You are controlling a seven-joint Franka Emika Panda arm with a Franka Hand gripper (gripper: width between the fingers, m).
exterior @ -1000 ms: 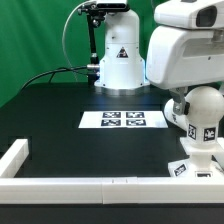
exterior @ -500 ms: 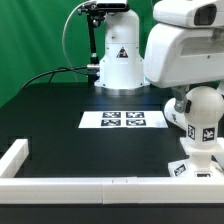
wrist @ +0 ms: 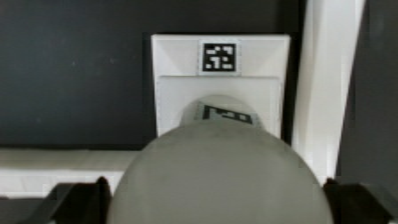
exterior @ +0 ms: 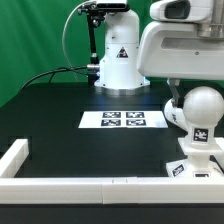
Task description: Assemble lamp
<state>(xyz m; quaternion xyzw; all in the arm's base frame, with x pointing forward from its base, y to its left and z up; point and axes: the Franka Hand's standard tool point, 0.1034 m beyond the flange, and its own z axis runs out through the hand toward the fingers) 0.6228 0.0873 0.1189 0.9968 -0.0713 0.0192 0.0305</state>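
The round white bulb (exterior: 201,108) stands upright on the blocky white base (exterior: 190,166) at the exterior view's right, near the front rail. In the wrist view the bulb (wrist: 217,160) fills the space between my gripper's (wrist: 217,206) two dark fingers (wrist: 80,203), which press against its sides. The base (wrist: 219,78) with its square tag lies beyond the bulb. In the exterior view the arm's white body (exterior: 185,45) hangs right above the bulb, which hides most of the fingers. The shade is partly hidden behind the bulb.
The marker board (exterior: 122,120) lies in the middle of the black table. A white L-shaped rail (exterior: 60,183) runs along the front edge and the left corner; it also shows in the wrist view (wrist: 322,90). The arm's pedestal (exterior: 118,62) and cables stand at the back.
The arm's body has turned. The bulb and the base have stayed put.
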